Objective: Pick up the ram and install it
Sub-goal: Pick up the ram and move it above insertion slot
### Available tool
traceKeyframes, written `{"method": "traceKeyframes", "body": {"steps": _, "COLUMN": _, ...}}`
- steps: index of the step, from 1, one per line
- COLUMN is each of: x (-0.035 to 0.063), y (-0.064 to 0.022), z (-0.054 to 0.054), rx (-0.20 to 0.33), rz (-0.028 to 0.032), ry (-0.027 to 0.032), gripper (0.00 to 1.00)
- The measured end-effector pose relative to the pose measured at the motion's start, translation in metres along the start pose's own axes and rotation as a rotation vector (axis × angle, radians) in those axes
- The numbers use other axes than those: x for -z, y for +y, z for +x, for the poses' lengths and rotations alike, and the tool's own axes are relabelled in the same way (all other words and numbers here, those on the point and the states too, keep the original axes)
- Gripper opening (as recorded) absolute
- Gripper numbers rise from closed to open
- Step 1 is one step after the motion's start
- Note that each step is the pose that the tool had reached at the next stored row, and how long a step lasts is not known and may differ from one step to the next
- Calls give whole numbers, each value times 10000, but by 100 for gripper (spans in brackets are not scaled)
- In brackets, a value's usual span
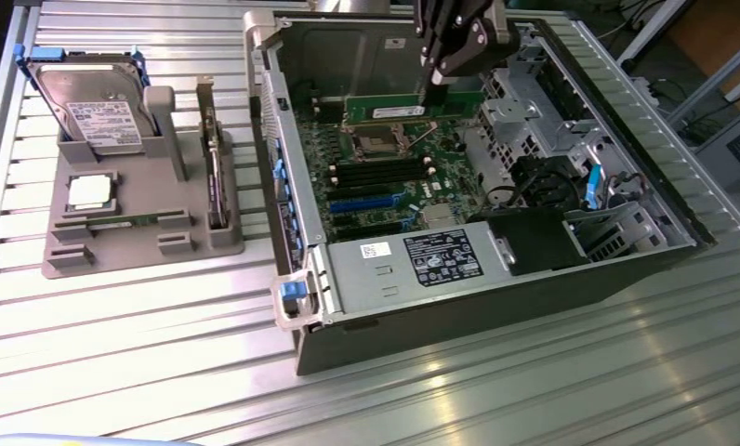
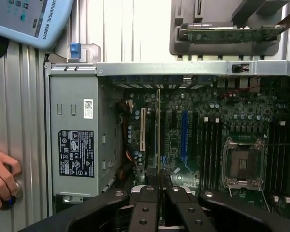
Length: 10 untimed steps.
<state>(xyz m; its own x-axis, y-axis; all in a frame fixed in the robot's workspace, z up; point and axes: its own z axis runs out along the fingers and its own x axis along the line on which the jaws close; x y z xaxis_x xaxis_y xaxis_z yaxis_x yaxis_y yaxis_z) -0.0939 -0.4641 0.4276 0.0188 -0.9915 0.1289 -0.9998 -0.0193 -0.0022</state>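
To the exterior view's left of the open computer case [image 1: 495, 311], a grey holder [image 1: 98, 255] stands on the ribbed metal worktop [image 1: 532, 390]. It carries a hard drive [image 1: 91, 107], the square processor chip [image 1: 91, 190] and, nearest the case, a dark card [image 1: 215, 177] on edge.

Inside the case, the black memory slots [image 1: 370, 175] lie empty beside the open processor socket [image 1: 379, 142]. Above them, toward the case's far wall, hangs the ram [image 1: 402, 110], a green stick with a pale label. It is held lengthwise with its broad face toward the exterior camera.

The claw [image 1: 439, 88] comes down into the case from above and is pinching the ram by its upper edge. In the wrist view the ram [image 2: 158, 130] shows edge-on as a thin line running out from between the closed-in fingers of the claw [image 2: 158, 193]. It looks to be clear of the board and not seated, though its lower edge is hard to read against the clutter.

I judge the stick to be light and stiff but thin, so it is easily cracked by twisting, and its contact edge is best left untouched. The best hold is across the flat faces near the middle of the top edge, which keeps it from tipping.

Outside the case, at its power-supply end, a person's hand [image 2: 1, 181] rests on the worktop.
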Motion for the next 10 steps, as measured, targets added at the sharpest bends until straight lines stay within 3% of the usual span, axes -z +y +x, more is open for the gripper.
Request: {"method": "traceKeyframes", "body": {"steps": 10, "x": -1, "y": -150, "z": 2, "rx": 1, "rz": -2, "ry": 105, "gripper": 12}}
